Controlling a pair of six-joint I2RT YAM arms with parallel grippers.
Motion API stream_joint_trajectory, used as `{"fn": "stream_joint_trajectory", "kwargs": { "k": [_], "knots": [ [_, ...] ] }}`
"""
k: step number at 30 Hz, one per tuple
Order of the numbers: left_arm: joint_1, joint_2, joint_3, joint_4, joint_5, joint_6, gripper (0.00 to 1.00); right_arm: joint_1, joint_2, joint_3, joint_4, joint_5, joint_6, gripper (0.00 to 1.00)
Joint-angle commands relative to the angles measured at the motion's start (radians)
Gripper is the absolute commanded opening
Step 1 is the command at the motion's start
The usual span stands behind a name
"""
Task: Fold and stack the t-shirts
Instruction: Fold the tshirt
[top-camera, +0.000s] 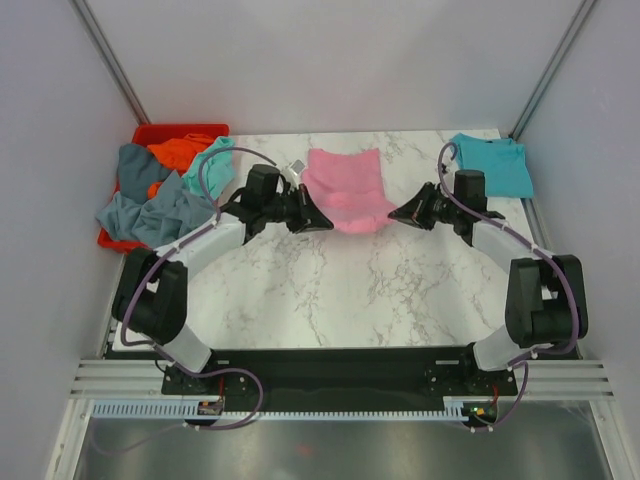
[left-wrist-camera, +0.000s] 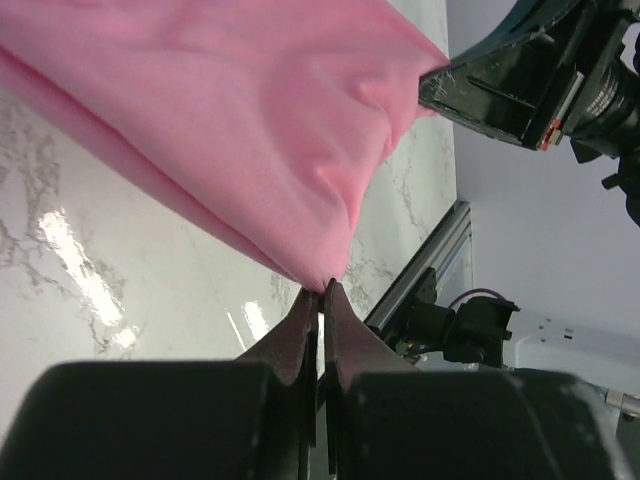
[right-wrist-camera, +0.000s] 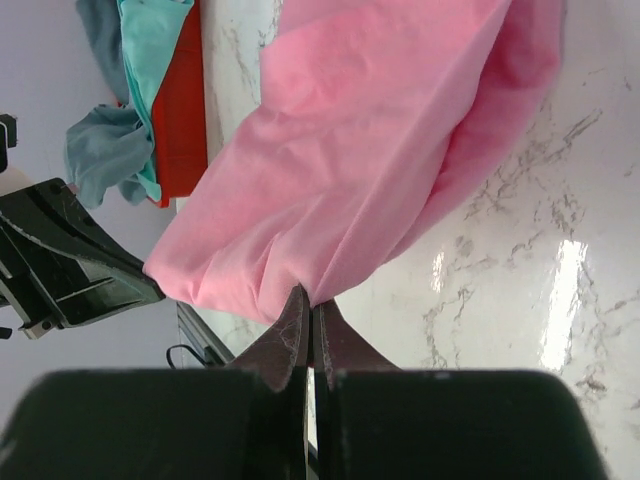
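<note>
At centre frame, my left hand (left-wrist-camera: 322, 300) and right hand (right-wrist-camera: 308, 305) pinch thin edges of the pink t-shirt (top-camera: 347, 190); uneven pulling could slip it free.

Five shirts: one pink shirt (top-camera: 345, 190), one teal shirt (top-camera: 492, 163), one grey-blue shirt (top-camera: 150, 215), one orange shirt (top-camera: 178, 152), one mint shirt (top-camera: 212, 160) (last three heaped, count unsure). One bin (top-camera: 165, 132), one table (top-camera: 330, 290), one left end effector (top-camera: 328, 223), one right end effector (top-camera: 393, 215).
</note>
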Motion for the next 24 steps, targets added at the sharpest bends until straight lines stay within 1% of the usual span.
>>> {"fn": "stream_joint_trajectory", "kwargs": {
  "k": [1, 6, 10, 17, 20, 24],
  "knots": [
    [-0.033, -0.082, -0.041, -0.029, 0.015, 0.060, 0.02, 0.001, -0.079, -0.031, -0.041, -0.019, 0.003, 0.00],
    [-0.036, -0.138, -0.104, -0.084, -0.009, 0.078, 0.02, 0.001, -0.154, -0.067, -0.064, -0.010, -0.007, 0.00],
    [-0.030, -0.174, -0.112, -0.127, -0.046, 0.098, 0.02, 0.004, -0.165, -0.051, -0.071, -0.010, -0.018, 0.00],
    [0.016, -0.202, -0.062, -0.173, -0.103, 0.142, 0.02, 0.007, -0.115, 0.024, -0.046, -0.002, -0.009, 0.00],
    [0.050, -0.173, -0.032, -0.173, -0.120, 0.161, 0.02, 0.013, -0.056, 0.068, 0.006, 0.001, 0.003, 0.00],
    [0.076, -0.119, 0.056, -0.173, -0.131, 0.199, 0.02, 0.024, 0.020, 0.146, 0.038, 0.002, 0.006, 0.00]
  ]
}}
